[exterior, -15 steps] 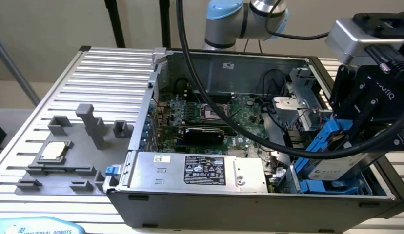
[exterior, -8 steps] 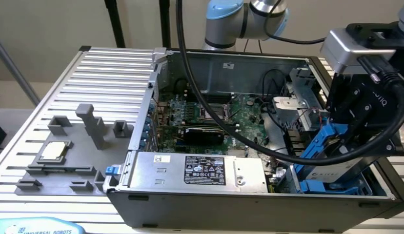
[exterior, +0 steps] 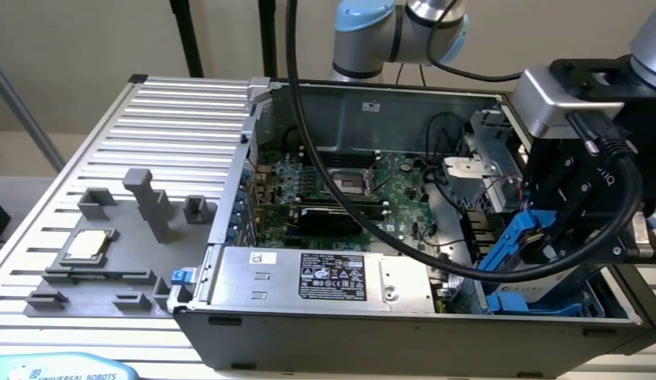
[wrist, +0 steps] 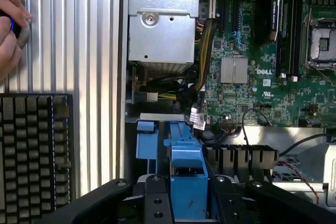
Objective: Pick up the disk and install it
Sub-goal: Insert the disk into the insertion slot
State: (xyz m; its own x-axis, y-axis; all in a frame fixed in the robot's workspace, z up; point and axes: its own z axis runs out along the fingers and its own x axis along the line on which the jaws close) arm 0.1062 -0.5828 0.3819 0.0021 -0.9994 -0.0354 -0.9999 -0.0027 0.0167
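The disk [exterior: 515, 247] stands on edge in its blue plastic carrier [wrist: 186, 174], low inside the open computer case [exterior: 339, 103] at the exterior view's right front corner. My gripper [exterior: 555, 241] comes down from above and is shut on the disk. In the wrist view the black fingers [wrist: 157, 203] press on both sides of the carrier, and my gripper [wrist: 186, 205] sits right over it. The disk's lower end is among the blue drive bay parts [exterior: 534, 301]. Its label is hidden.
A silver power supply [exterior: 328, 277] with a black label lies along the case's front. The motherboard [wrist: 262, 77] fills the case floor. A second blue bracket [wrist: 146, 140] stands beside the carrier. A person's hand [wrist: 10, 19] rests on the ribbed table. A grey fixture [exterior: 96, 261] holds a small chip.
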